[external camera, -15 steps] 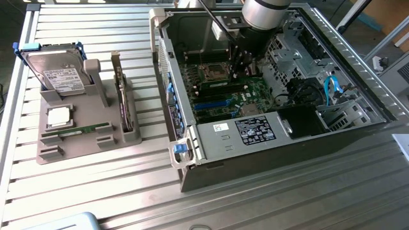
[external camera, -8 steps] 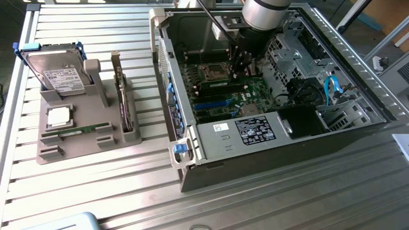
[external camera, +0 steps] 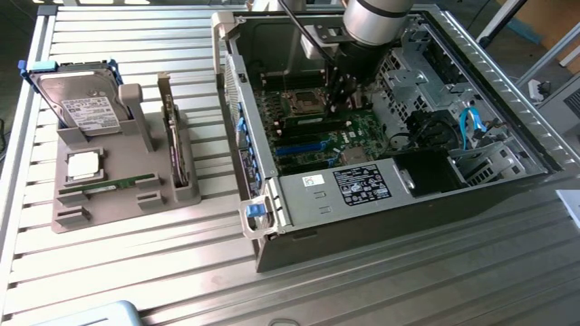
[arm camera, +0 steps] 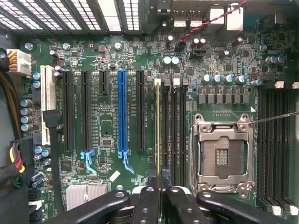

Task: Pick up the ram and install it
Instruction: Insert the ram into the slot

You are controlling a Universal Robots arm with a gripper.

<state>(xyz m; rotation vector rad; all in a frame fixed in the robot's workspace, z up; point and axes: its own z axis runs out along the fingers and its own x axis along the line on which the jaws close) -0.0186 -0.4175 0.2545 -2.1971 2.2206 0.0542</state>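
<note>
Claw (arm camera: 160, 196) pinched shut on the ram (arm camera: 158, 130), stick on edge in line with the memory slots (arm camera: 174, 135) beside the processor socket (arm camera: 223, 156)
Ram seen edge-on: thin, straight yellow-green strip, long and narrow, parallel to the black plastic slots just beside it; far end meets a white latch (arm camera: 157, 82), near end runs between the two black, rounded, bolted claw fingers (arm camera: 148, 200), which almost touch. Can't tell if fully seated. Motherboard (arm camera: 107, 121) matte green; socket a shiny square steel frame. Exterior view: arm (external camera: 371, 20) reaches down into the open grey sheet-metal case (external camera: 299, 197) on the ribbed metal bench (external camera: 163, 272); a second green stick (external camera: 122, 183) stands on edge in the grey tray (external camera: 73, 221), well apart
</note>
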